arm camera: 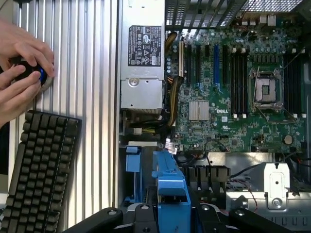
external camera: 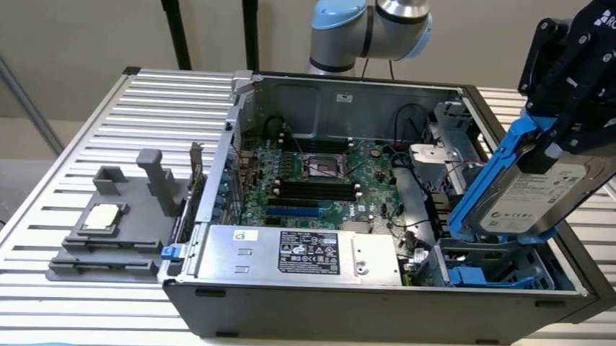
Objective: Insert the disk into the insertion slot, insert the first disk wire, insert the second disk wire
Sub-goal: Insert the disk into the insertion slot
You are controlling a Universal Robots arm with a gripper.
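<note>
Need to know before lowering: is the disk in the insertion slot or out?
Out. The claw holds the disk tilted above the insertion slot, its lower end just over the opening, not seated.

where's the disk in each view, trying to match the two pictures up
Exterior view: the disk hangs tilted in the gripper at the exterior view's right, above the blue-railed insertion slot.
Wrist view: the disk, blue carrier edge-on, sits in the gripper close to the camera.
Shared landmark: the silver power supply with its black label.
</note>
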